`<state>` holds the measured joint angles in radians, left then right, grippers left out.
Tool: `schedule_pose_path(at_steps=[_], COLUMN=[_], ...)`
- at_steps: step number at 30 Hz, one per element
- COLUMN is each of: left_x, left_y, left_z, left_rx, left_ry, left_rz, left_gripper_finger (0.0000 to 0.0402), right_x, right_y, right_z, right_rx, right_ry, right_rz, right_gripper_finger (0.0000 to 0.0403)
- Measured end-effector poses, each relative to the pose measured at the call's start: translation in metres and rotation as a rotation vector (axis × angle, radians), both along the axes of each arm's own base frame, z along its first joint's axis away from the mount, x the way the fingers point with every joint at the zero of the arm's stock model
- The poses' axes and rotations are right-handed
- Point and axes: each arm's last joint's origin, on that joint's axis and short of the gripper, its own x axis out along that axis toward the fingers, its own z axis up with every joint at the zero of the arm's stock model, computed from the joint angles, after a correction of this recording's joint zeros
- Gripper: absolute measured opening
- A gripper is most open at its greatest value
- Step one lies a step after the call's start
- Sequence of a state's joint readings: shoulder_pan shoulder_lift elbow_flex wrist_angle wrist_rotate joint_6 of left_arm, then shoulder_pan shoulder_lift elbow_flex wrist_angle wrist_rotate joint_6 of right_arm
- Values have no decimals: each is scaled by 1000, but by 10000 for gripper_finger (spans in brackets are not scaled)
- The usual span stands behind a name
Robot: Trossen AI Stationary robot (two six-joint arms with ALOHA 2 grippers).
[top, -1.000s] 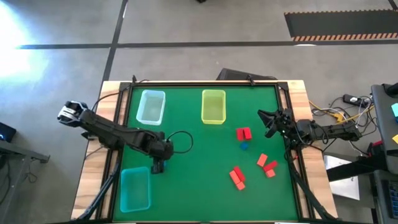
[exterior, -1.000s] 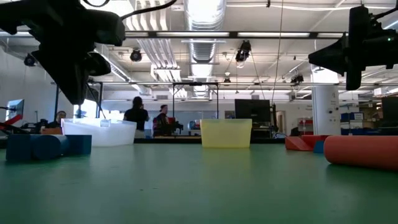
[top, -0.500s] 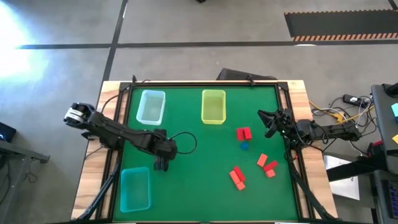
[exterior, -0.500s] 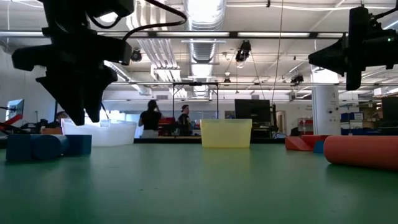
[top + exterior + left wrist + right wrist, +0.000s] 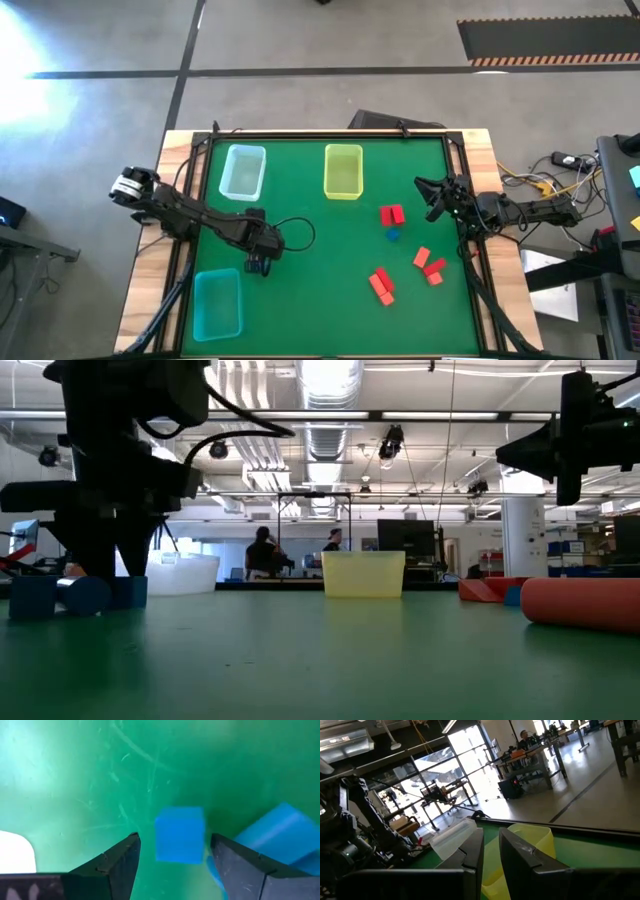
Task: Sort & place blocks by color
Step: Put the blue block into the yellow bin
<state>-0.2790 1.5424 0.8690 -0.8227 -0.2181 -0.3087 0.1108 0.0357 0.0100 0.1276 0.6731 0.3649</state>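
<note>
The left arm reaches in from the tabletop's (image 5: 300, 300) left edge, slanting across to its left-centre, where the left pincer (image 5: 258, 266) points down close to the green surface. Its fingers (image 5: 112, 865) are spread apart, holding nothing; a blue cube (image 5: 180, 834) lies on the mat between them, with more blue blocks (image 5: 280, 832) just beside it. These blue blocks sit between the pale blue tray (image 5: 243, 171) and the teal tray (image 5: 217, 304).

The right arm waits at the right edge, raised, its right pincer (image 5: 432, 197) closed and empty, aimed toward the yellow-green tray (image 5: 343, 171).

The red blocks (image 5: 392, 214), with one small blue block (image 5: 392, 235), lie scattered on the right half. No writing can be read.
</note>
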Motion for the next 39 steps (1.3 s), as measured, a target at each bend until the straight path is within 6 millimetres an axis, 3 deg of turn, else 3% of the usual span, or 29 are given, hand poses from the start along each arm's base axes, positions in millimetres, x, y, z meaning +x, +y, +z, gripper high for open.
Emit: schedule_pose_path(at_steps=[10, 20, 25, 31, 39], left_x=[2, 1, 4, 21, 57], left_y=[3, 3, 3, -2, 6], left_z=[-3, -3, 1, 31, 103], left_rx=[12, 19, 14, -6, -53], left_ry=[-29, -27, -39, -105, -332], left_rz=[11, 11, 12, 15, 44], left_gripper_finger=[220, 110, 109, 109, 113], right_x=[0, 0, 0, 0, 0], right_y=[0, 0, 0, 0, 0], right_z=[0, 0, 0, 0, 0], right_rx=[1, 0, 1, 1, 1], right_ry=[0, 1, 1, 1, -5], right_rz=[0, 0, 0, 0, 0], right_gripper_finger=[50, 50, 50, 50, 50])
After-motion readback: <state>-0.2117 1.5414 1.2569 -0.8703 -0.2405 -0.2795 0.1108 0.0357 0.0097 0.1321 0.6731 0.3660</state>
